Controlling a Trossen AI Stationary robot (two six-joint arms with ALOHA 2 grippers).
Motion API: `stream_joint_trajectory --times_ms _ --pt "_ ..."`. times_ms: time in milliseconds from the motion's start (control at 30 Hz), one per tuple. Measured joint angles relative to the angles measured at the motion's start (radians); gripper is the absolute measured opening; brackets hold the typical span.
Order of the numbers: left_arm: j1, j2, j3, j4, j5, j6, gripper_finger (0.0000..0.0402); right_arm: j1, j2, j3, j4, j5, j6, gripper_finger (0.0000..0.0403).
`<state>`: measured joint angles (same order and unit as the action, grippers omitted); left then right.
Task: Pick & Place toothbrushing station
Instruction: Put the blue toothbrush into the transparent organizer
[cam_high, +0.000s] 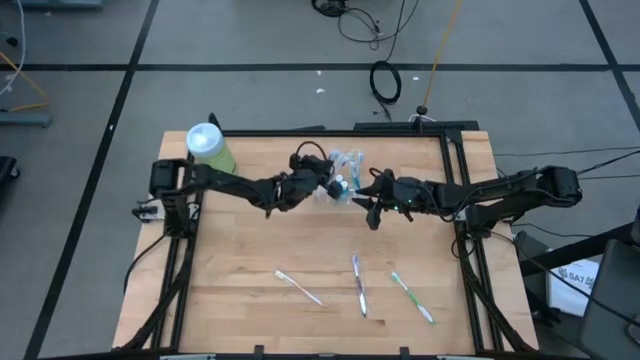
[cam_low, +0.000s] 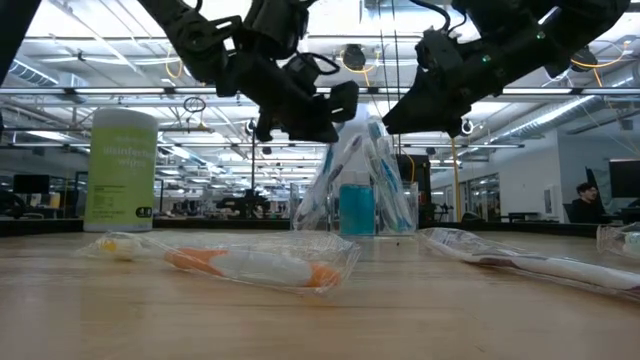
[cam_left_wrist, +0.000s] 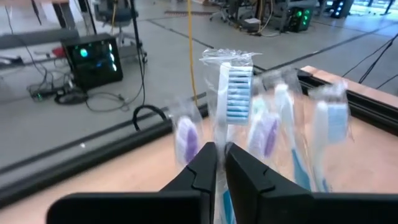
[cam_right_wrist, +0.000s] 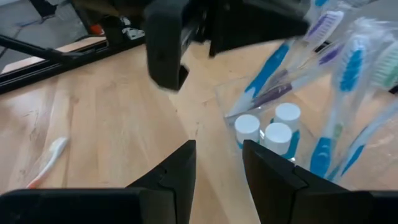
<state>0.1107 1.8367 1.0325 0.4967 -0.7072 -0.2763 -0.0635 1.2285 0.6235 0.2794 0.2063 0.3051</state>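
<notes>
A small clear plastic cup (cam_high: 341, 183) is seen in the upper middle of the high view, on the far part of the wooden desk (cam_high: 250, 240), and it is packed with slim wrapped toothbrushes (cam_low: 352, 170) in blue, purple and green, standing upright and fanning outward. Three tiny white-capped tubes (cam_right_wrist: 272, 129) are shown inside the cup in the right wrist view, side by side among the brush handles.

The left hand (cam_high: 322, 178) is reached in from the left of the high view to the cup's left side. In the left wrist view its fingers (cam_left_wrist: 198, 167) are pinched together on the wrapped handle of a blue-bristled toothbrush (cam_left_wrist: 235, 93), whose head stands just above them; the hand is clenched on that brush.

The right hand (cam_high: 368, 204) is held just right of the cup in the high view. In the right wrist view its fingers (cam_right_wrist: 175, 169) are parted, with bare desk between them and nothing gripped, and the cup lies just beyond the fingertips.

Three more wrapped toothbrushes are laid flat in the lower middle of the high view, well apart from the cup: a pink-and-white one (cam_high: 299, 287), a purple one (cam_high: 359, 284) and a green one (cam_high: 412, 297). A big light-green bottle with a white cap (cam_high: 209, 147) is stood at the upper left corner of the desk

In the low view, a wrapped orange-handled brush (cam_low: 245, 265) is seen lying in the foreground
</notes>
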Motion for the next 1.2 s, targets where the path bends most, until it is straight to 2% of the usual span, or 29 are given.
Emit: stream_joint_trajectory --times_ms 200,600,833,1200 --pt "-0.008 0.038 0.0 0.001 -0.011 -0.071 0.0006 0.0 0.0 0.0 0.0 0.001 -0.002 0.0128" --pt "-0.009 0.04 0.0 -0.102 0.013 -0.027 0.0071 -0.002 0.0 0.0 0.043 0.006 -0.036 0.0128" --pt "-0.009 0.04 0.0 -0.113 0.06 -0.048 0.0078 -0.002 0.0 0.0 0.076 0.006 -0.037 0.0128" --pt "-0.019 0.04 0.0 -0.163 0.062 -0.075 0.0079 -0.002 0.0 0.0 0.099 0.006 -0.037 0.0128"
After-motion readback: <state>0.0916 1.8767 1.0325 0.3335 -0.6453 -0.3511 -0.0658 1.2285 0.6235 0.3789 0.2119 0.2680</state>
